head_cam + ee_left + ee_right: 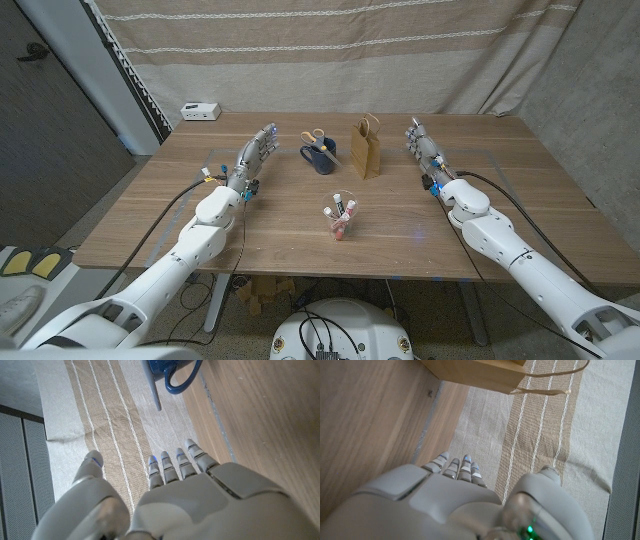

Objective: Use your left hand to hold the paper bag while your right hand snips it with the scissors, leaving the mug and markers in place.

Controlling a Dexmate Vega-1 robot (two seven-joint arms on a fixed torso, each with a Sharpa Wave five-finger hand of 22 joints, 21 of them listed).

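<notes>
Head view: paper bag (365, 148) upright, centre-back of the wooden table (500, 200), handles up. Dark blue mug (320, 157) just left of it, scissors (315, 137) standing in the mug w/ yellow handles up. Clear cup of markers (339, 217) nearer the front edge, well apart from both.

Left hand (253, 158) over the table left of the mug, fingers straight and apart, holding nothing. Right hand (424, 148) right of the bag, fingers apart too, nothing in it. Bare wood between each hand and its nearest object, and wide bare strips along both side edges. Small white box (200, 110) on the back-left corner.

Left wrist view adds the mug (170, 372) close-up w/ its handle, beyond the left hand's (165, 500) fingertips (172, 460), near the table's back edge w/ striped curtain (110, 425) behind. Right wrist view: bag (475, 372) beyond the right hand (465, 505), its string handle (560, 382) against the curtain.
</notes>
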